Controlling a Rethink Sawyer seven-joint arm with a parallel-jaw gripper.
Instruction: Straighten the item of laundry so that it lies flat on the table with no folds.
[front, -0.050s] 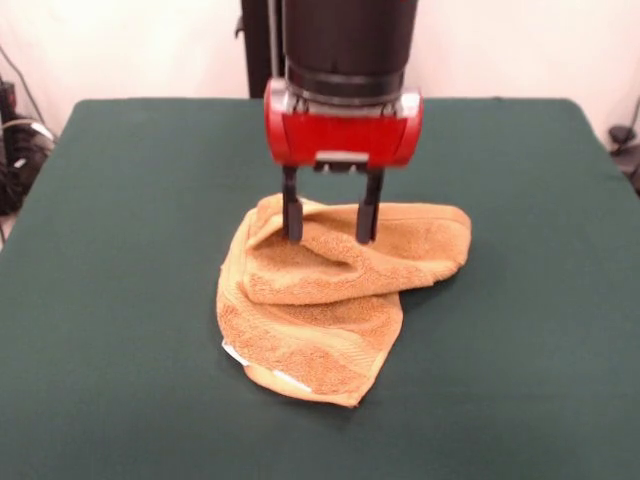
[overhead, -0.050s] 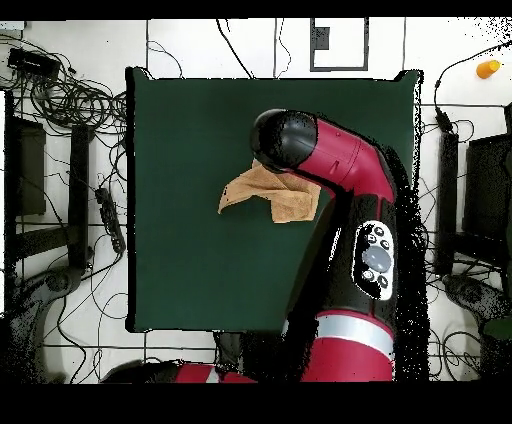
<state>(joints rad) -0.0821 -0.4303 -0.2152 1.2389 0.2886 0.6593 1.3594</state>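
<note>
The towel (front, -0.050s: 330, 300) sits near the middle of the green bench (front, -0.050s: 120, 300), and it's far from flat: one layer is folded over the rest, edges are curled, and a white tag peeks out at the near edge. The end effector (front, -0.050s: 330, 235) is still in the air above the heap, fingers spread apart with their tips clear of the cloth, gripping nothing as far as I can see. Practically all the spreading remains to be done.
</note>
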